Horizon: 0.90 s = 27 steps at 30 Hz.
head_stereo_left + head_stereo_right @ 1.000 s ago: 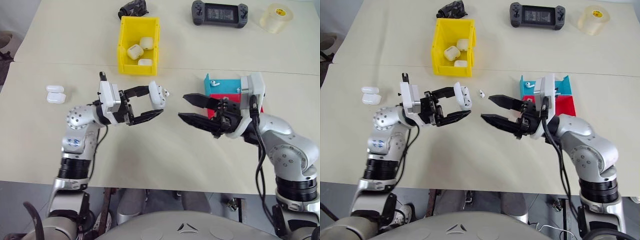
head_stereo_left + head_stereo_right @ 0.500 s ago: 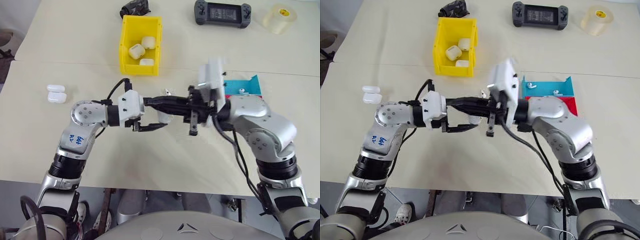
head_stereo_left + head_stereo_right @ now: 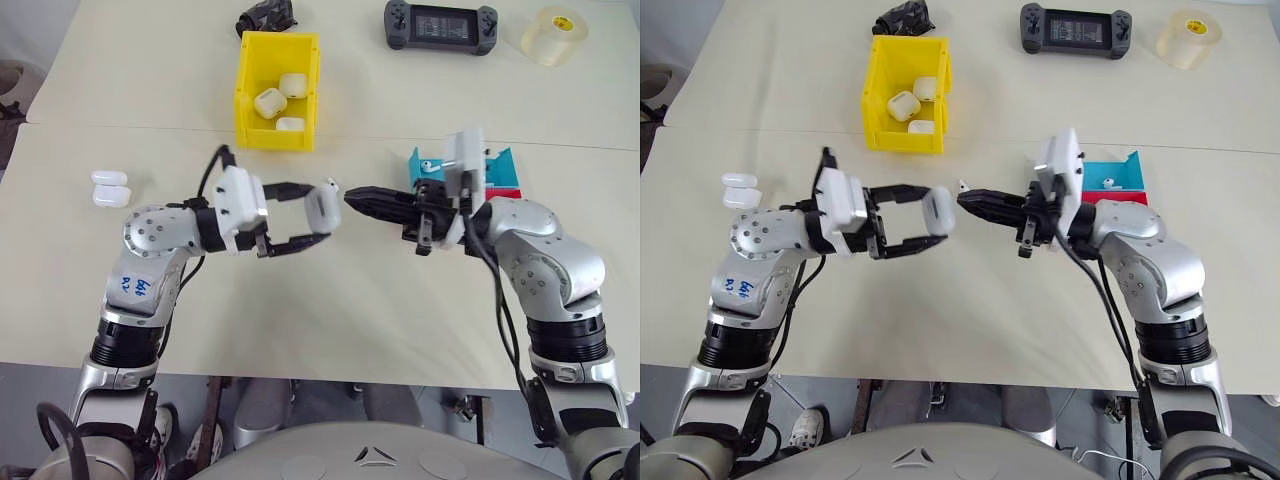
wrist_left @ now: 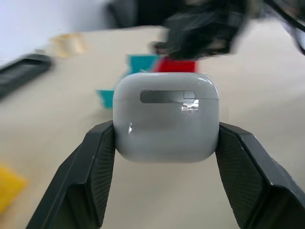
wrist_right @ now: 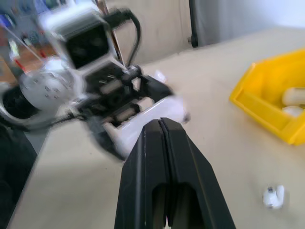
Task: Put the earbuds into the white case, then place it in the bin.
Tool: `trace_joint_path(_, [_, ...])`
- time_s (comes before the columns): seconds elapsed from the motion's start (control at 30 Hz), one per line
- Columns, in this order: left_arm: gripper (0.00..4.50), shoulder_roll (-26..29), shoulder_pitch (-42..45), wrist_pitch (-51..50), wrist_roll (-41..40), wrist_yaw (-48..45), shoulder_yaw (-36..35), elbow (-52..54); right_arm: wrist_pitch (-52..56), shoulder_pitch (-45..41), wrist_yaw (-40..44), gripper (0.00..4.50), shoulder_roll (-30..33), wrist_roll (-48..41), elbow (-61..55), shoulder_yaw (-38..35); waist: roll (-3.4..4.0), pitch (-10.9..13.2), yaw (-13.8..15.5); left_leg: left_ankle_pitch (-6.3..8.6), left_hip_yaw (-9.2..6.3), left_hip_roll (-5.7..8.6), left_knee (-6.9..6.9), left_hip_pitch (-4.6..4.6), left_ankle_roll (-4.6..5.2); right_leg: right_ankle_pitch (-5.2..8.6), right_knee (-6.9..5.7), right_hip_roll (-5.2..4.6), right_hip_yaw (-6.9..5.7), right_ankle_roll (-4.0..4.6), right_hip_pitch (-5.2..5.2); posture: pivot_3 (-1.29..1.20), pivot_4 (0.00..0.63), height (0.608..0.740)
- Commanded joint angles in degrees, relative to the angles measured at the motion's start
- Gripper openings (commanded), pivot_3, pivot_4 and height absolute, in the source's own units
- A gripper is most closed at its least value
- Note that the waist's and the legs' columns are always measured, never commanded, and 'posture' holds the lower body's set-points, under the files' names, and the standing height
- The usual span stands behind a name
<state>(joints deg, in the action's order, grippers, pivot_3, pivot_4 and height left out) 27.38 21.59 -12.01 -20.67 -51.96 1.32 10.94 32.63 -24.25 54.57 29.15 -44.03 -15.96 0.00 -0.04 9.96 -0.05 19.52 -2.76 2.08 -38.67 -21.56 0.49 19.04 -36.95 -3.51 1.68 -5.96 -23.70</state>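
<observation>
My left gripper is shut on the white case, holding it level above the table's middle. In the left wrist view the case sits with its lid closed between both fingers. My right gripper is shut with nothing in it, its tip just right of the case. One earbud lies on the table beyond the case, also seen as the earbud in the right wrist view. Another earbud rests in the blue tray. The yellow bin stands farther back.
The bin holds three white cases. Two more cases lie at the far left. A red tray sits beside the blue one. At the table's back are a game controller, a tape roll and a black object.
The right gripper closed from open, reached in to the held case half a second ago, and has since drawn back to the right. The left gripper has kept the case.
</observation>
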Motion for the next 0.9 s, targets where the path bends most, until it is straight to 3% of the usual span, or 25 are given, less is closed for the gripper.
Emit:
trace_joint_path(0.03, [2.77, -2.01, -0.16, -2.58, -1.96, 8.15, -5.52, 1.79, 1.07, 2.63, -1.73, 0.39, 0.89, -4.68, -4.9, -5.81, -0.01, 0.01, 0.04, 0.0, 0.0, 0.01, 0.0, 0.0, 0.0, 0.0, 0.0, 0.0, 0.0, 0.0, 0.0, 0.0, 0.15, 0.74])
trace_joint_path(0.17, [2.77, -4.48, 4.28, -3.79, -0.56, 18.67, -11.12, -2.43, 0.3, 8.15, -4.76, 1.63, 2.33, -4.43, -7.74, -10.83, -0.05, 0.03, 0.54, 0.0, 0.0, 0.02, -0.03, 0.0, 0.01, 0.0, -0.02, -0.01, 0.0, 0.0, 0.01, 0.0, 0.15, 0.74])
trace_joint_path(0.27, [2.77, -3.66, 11.28, -3.16, 5.37, 27.18, -12.4, -11.05, -2.18, 11.56, -5.52, 2.65, 3.57, -1.41, -8.51, -12.64, -0.14, 0.08, 1.19, 0.0, 0.0, 0.02, -0.08, -0.01, 0.0, 0.0, -0.04, 0.01, -0.01, -0.01, 0.01, 0.0, 0.15, 0.74])
trace_joint_path(0.43, [2.77, -3.32, 24.99, 5.62, 8.54, 26.4, -11.57, -32.9, -4.18, 12.1, -6.74, 4.36, 3.33, 0.11, -8.6, -12.85, -0.19, 0.11, 1.38, 0.0, 0.1, 0.07, -0.19, 0.0, 0.0, -0.03, -0.08, 0.03, 0.0, -0.06, 0.01, 0.0, 0.15, 0.74])
trace_joint_path(0.67, [2.77, -5.12, 36.11, 14.74, 9.03, 19.22, -10.21, -55.23, -5.14, 11.91, -8.82, 4.48, 1.93, 0.2, -10.41, -11.4, -0.23, 0.13, 1.35, 0.03, 0.09, 0.13, -0.11, -0.02, 0.04, -0.04, -0.09, -0.02, -0.06, -0.07, -0.06, 0.0, 0.15, 0.74])
trace_joint_path(0.87, [2.77, -7.19, 37.46, 18.19, 9.79, 12.34, -7.66, -59.98, -5.59, 11.98, -10.35, 4.48, 0.08, 0.75, -11.21, -9.73, -0.3, 0.17, 1.31, 0.03, 0.08, 0.13, -0.19, -0.09, 0.04, -0.04, -0.09, -0.03, -0.07, -0.07, -0.08, 0.0, 0.15, 0.74])
trace_joint_path(0.9, [3.12, -7.33, 37.51, 18.24, 10.09, 11.69, -7.27, -60.46, -5.7, 11.94, -10.48, 4.5, -0.07, 0.8, -11.23, -9.57, -0.3, 0.17, 1.29, 0.03, 0.09, 0.13, -0.21, -0.09, 0.04, -0.04, -0.11, -0.02, -0.06, -0.07, -0.08, 0.0, 0.15, 0.74])
